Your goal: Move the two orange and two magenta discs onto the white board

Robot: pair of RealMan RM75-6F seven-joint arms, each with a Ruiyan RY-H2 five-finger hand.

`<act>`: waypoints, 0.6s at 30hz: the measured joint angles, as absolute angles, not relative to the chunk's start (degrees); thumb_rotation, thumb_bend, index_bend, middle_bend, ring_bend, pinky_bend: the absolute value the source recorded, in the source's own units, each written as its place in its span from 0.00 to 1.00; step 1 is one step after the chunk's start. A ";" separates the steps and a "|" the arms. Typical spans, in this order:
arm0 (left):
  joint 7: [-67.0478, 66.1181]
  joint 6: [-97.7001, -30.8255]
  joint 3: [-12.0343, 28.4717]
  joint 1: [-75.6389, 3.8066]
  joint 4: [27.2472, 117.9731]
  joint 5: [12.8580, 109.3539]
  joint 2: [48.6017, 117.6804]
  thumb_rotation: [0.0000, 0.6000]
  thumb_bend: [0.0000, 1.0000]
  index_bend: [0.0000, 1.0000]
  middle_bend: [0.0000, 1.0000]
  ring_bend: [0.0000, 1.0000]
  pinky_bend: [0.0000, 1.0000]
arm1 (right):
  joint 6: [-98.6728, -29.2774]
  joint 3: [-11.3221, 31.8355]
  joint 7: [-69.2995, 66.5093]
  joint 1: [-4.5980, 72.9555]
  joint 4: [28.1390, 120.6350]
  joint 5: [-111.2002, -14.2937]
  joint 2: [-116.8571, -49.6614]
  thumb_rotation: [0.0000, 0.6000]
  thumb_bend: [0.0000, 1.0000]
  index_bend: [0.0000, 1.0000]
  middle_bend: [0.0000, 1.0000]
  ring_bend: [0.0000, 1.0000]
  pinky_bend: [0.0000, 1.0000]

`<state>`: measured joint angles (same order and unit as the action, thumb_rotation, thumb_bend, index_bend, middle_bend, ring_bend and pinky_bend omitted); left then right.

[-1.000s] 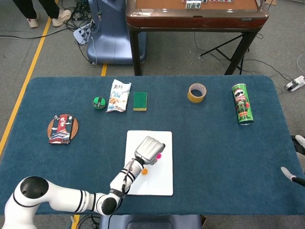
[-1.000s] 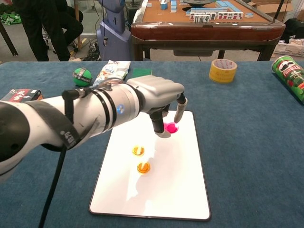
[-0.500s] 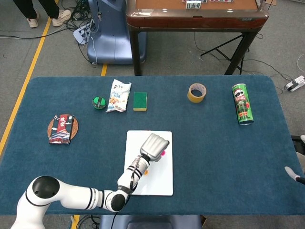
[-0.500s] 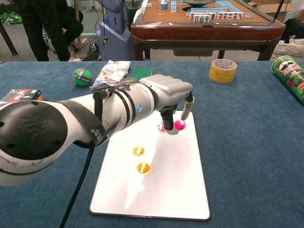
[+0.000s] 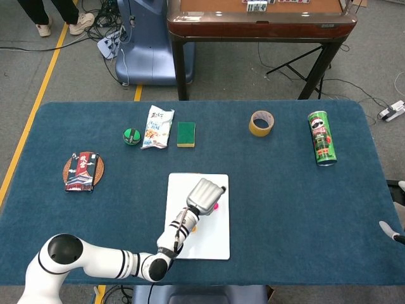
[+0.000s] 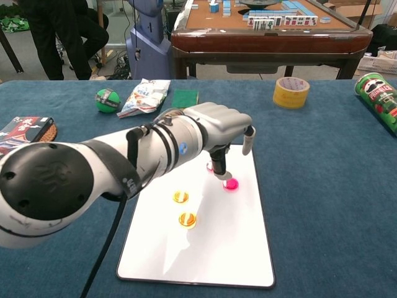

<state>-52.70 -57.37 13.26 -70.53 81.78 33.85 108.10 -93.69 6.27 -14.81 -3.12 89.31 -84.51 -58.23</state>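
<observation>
My left hand [image 6: 218, 127] hovers over the white board [image 6: 198, 248], fingers apart, one fingertip [image 6: 223, 176] touching a magenta disc [image 6: 231, 184]. Both orange discs [image 6: 180, 197] sit at its 8 o'clock; bare board lies toward 6 o'clock. Right hand barely in view.

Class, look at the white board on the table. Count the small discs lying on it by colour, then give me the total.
Small round orange discs: 2
Small round magenta discs: 2, one partly hidden behind the left hand
Total on the flat white board: 4
</observation>
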 measured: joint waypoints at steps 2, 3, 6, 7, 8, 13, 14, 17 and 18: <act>-52.63 -57.49 13.21 -70.42 81.77 33.67 108.08 1.00 0.26 0.33 1.00 1.00 1.00 | -93.62 6.27 -14.78 -3.08 89.28 -84.60 -58.25 1.00 0.00 0.18 0.27 0.26 0.38; -52.65 -57.59 13.11 -70.34 81.82 33.64 108.00 1.00 0.26 0.33 1.00 1.00 1.00 | -93.58 6.25 -14.75 -3.06 89.27 -84.67 -58.25 1.00 0.00 0.18 0.27 0.26 0.38; -52.64 -58.32 12.62 -69.78 82.42 33.76 107.48 1.00 0.26 0.33 1.00 1.00 1.00 | -93.39 6.22 -14.51 -2.93 89.32 -84.83 -58.27 1.00 0.00 0.18 0.27 0.26 0.38; -52.55 -58.73 12.40 -69.41 82.88 33.85 107.17 1.00 0.26 0.33 1.00 1.00 1.00 | -93.31 6.20 -14.39 -2.88 89.35 -84.86 -58.28 1.00 0.00 0.18 0.27 0.26 0.38; -52.48 -59.07 12.20 -69.11 83.29 33.94 106.87 1.00 0.26 0.33 1.00 1.00 1.00 | -93.23 6.18 -14.19 -2.82 89.41 -84.92 -58.31 1.00 0.00 0.18 0.27 0.26 0.38; -51.88 -61.25 10.71 -66.89 87.03 34.95 104.33 1.00 0.26 0.32 1.00 1.00 1.00 | -92.95 6.05 -13.33 -2.62 89.73 -85.22 -58.44 1.00 0.00 0.18 0.27 0.26 0.38; -51.65 -61.74 10.34 -66.32 88.02 35.30 103.68 1.00 0.26 0.32 1.00 1.00 1.00 | -92.92 6.04 -13.10 -2.59 89.80 -85.24 -58.48 1.00 0.00 0.18 0.27 0.26 0.38; -50.61 -63.49 8.70 -64.04 91.70 36.86 101.07 1.00 0.26 0.32 1.00 1.00 1.00 | -92.64 6.00 -12.24 -2.42 90.06 -85.26 -58.59 1.00 0.00 0.18 0.27 0.26 0.38; -50.34 -64.08 8.03 -63.29 92.88 37.52 100.09 1.00 0.26 0.32 1.00 0.99 1.00 | -92.51 5.98 -11.93 -2.34 90.15 -85.29 -58.63 1.00 0.00 0.18 0.27 0.26 0.38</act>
<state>-50.34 -64.08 8.03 -63.29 92.88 37.52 100.09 -92.51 5.98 -11.93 -2.34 90.15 -85.29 -58.63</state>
